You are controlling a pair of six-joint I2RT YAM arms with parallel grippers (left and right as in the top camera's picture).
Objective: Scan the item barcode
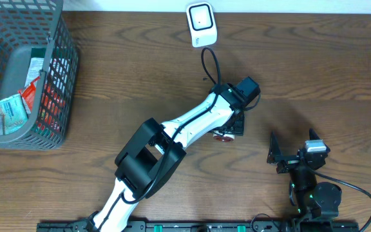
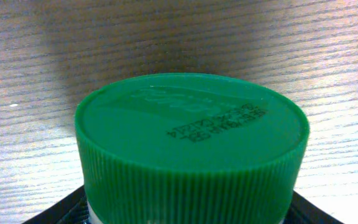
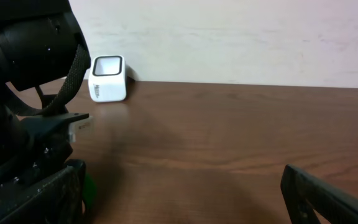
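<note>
A basket (image 1: 68, 67) stood at the far left corner of the table (image 1: 314, 71), with packets (image 1: 11, 106) lying in it. A scanner (image 1: 201, 24) stood at the far edge, near the middle. In front of it, a bottle (image 2: 191, 137) sat between the left gripper's (image 1: 229, 129) jaws. The right gripper (image 1: 274, 151) was further right, nearer the front.

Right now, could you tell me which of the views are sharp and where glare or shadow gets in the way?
Left wrist view: the green-capped container is sharp, with pale glare on the table at the left. Right wrist view: the left arm is dark but sharp; the scanner is clear. Overhead view: even light, soft shadows.
</note>
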